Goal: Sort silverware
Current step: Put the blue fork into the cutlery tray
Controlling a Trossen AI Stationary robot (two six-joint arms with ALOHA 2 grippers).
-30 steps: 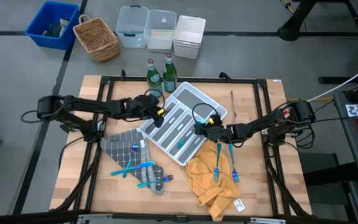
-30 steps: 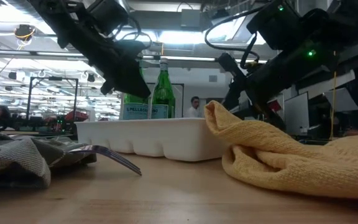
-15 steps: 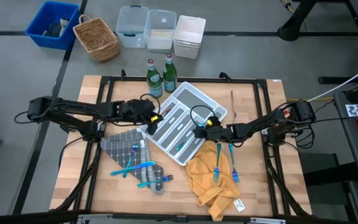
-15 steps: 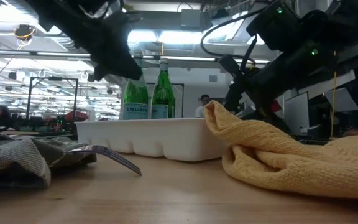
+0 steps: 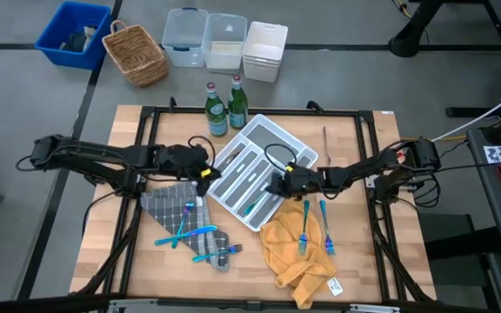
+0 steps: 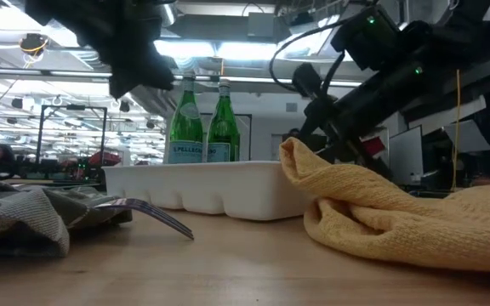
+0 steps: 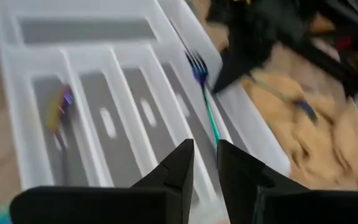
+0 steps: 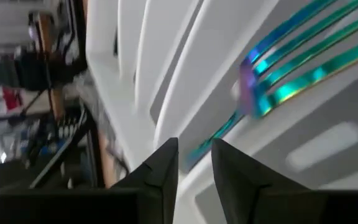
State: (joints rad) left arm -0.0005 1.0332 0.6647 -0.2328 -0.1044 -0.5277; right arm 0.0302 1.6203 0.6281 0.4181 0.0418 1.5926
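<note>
High view: a wooden table [image 5: 111, 217] stands on grey floor, with bins, a basket [image 5: 135, 54] and two green bottles [image 5: 224, 104] at its far side. A white tray [image 5: 272, 139] sits mid-table, turned diagonally, between a grey cloth [image 5: 168, 209] and a yellow cloth [image 5: 290, 261]. Teal silverware [image 5: 185, 233] lies crossed on the grey cloth; more runs lengthwise on the yellow one. One fork [image 5: 252, 204] lies along a tray slot. The left gripper [image 5: 205, 173] hovers at the tray's left edge, fingers nearly together, empty. The right gripper [image 5: 275, 184] hangs over the tray, fingers narrowly parted, empty.
</note>
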